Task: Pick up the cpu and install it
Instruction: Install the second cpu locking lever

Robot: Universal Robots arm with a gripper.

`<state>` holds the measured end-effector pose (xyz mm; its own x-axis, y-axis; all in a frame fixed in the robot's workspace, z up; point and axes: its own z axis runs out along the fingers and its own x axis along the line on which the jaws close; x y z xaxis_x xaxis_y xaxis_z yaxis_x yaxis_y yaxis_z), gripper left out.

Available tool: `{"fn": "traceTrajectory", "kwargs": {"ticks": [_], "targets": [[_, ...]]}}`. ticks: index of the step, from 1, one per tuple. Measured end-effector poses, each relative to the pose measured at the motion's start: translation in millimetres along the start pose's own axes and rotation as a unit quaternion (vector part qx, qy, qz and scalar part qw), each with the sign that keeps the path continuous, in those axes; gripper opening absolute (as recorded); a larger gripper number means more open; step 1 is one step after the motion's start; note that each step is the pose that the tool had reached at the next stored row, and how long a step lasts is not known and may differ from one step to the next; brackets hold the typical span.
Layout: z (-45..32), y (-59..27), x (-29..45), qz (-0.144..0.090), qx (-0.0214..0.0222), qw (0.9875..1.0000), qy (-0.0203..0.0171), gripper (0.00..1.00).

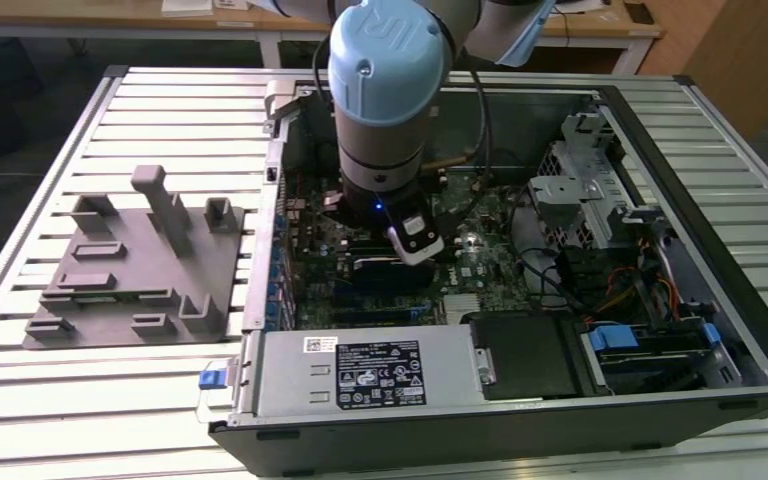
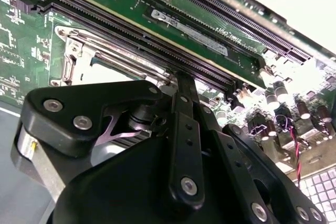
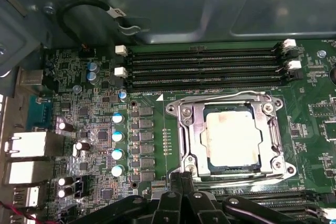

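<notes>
Already the cpu [image 3: 232, 141] sits flat in its metal socket frame [image 3: 185, 129] on the green motherboard [image 3: 157, 108], right of centre in the first wrist view, below the memory slots [image 3: 205, 66]. The gripper [image 3: 181, 182] hangs just beside the frame's lower edge, not touching the chip; its fingers are together. In the exterior view's left, a grey tray [image 1: 131, 270] rests on the worktop [image 1: 37, 400]
</notes>
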<state>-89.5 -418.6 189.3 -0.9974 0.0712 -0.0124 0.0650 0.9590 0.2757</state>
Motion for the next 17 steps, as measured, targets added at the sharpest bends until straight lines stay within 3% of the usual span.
{"fn": "traceTrajectory", "kwargs": {"ticks": [12,17], "targets": [[1.5,-0.1,0.0,0.000,-0.0001,1.0000,-0.0001,0.11],[-10.7,3.4,-0.1,0.000,-0.0001,1.0000,-0.0002,0.11]]}}
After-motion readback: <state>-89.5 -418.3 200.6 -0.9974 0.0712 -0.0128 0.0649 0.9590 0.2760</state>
